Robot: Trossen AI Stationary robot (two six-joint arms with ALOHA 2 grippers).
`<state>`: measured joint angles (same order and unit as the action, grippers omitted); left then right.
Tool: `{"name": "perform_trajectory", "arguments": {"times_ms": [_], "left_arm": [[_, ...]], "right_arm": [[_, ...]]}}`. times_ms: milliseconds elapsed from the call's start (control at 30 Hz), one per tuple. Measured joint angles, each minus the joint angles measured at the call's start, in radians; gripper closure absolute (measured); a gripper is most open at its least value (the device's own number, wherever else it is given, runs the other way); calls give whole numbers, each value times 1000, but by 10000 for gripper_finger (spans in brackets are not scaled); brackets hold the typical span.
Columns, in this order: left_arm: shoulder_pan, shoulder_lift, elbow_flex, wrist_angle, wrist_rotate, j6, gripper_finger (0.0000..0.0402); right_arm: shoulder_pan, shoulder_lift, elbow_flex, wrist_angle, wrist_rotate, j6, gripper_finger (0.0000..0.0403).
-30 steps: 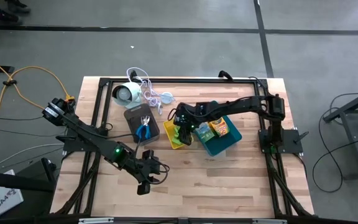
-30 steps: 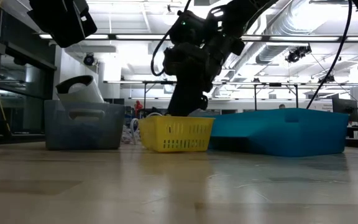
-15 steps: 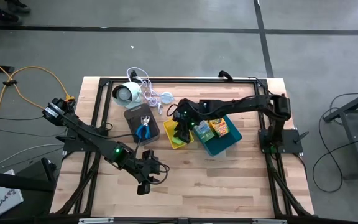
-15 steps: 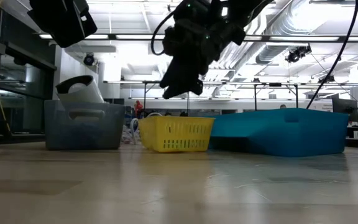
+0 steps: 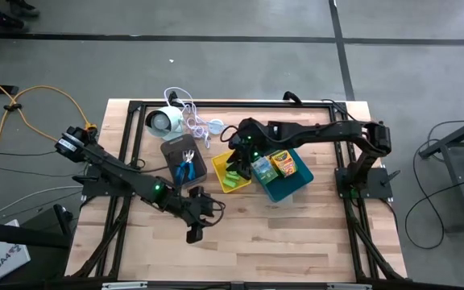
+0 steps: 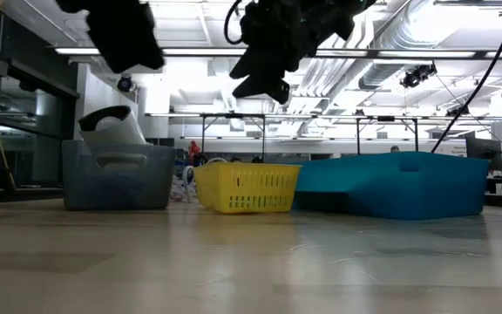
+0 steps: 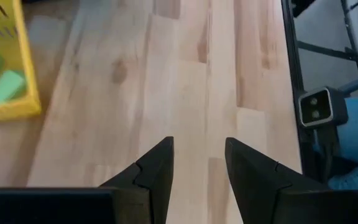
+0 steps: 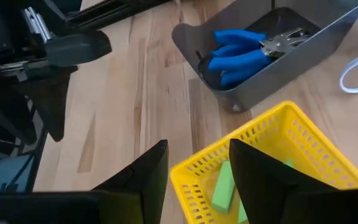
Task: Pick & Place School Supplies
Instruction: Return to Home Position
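Bright-green blocks (image 5: 234,176) lie in the yellow tray (image 5: 223,184), and they show in the right wrist view (image 8: 224,191) as well. Blue-handled pliers (image 8: 240,51) rest in the grey tray (image 5: 173,150). Printed boxes (image 5: 281,165) sit in the blue tray (image 5: 300,184). My right gripper (image 8: 197,167) hangs open and empty above the yellow tray's edge (image 8: 199,162), high in the low view (image 6: 264,70). My left gripper (image 7: 197,158) is open over bare wood near the table's front (image 5: 193,234).
A white round device (image 5: 162,121) with a white cord (image 5: 192,113) lies at the far side behind the grey tray. A black frame (image 5: 240,103) runs around the tabletop. Bare wood (image 5: 296,234) spreads along the near half of the table.
My right gripper has risen from down in the yellow tray to well above it, still open. My left gripper has swung a little toward the table's right, staying at the same height.
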<state>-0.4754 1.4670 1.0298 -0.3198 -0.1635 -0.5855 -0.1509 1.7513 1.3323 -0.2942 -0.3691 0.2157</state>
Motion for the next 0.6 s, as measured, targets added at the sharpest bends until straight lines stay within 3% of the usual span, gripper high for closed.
{"name": "perform_trajectory", "arguments": {"times_ms": [167, 400, 600], "left_arm": [[41, -32, 0, 0, -2, 66, 260], [50, -176, 0, -31, -19, 171, 260], [31, -295, 0, -186, -174, 164, 260]], "right_arm": [[0, -20, 0, -13, -12, 2, 241], [-22, -20, 0, -19, -175, 18, 241], [-59, -45, 0, -50, -187, 8, 241]]}}
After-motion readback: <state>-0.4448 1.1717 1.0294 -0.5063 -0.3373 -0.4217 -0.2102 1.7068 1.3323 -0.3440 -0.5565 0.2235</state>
